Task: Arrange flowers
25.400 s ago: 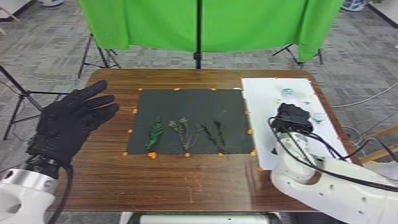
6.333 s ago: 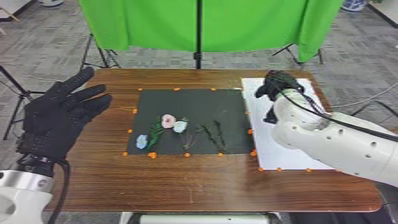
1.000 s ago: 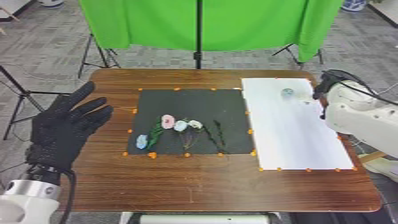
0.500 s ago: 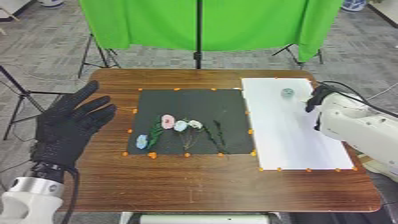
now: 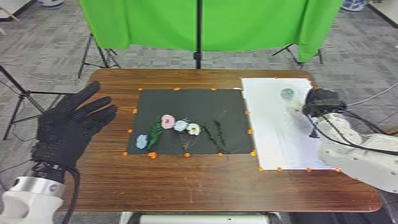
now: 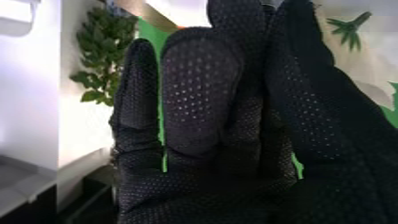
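Left hand (image 5: 67,127): open beside the mat, fingers loosely spread, holding nothing I can see.
Right hand (image 5: 325,102): over the white sheet's right edge; I see fingers curled in towards the thumb, though I can't tell whether the tips have hold of anything.
Black mat (image 5: 160,104): blue flower (image 5: 142,141) at left, then pink flower (image 5: 168,121), pale blue flower (image 5: 181,125) and white flower (image 5: 194,129), among green sprigs (image 5: 155,135).
White sheet (image 5: 286,145): what looks like a grey-green bloom (image 5: 287,93), near its far end.
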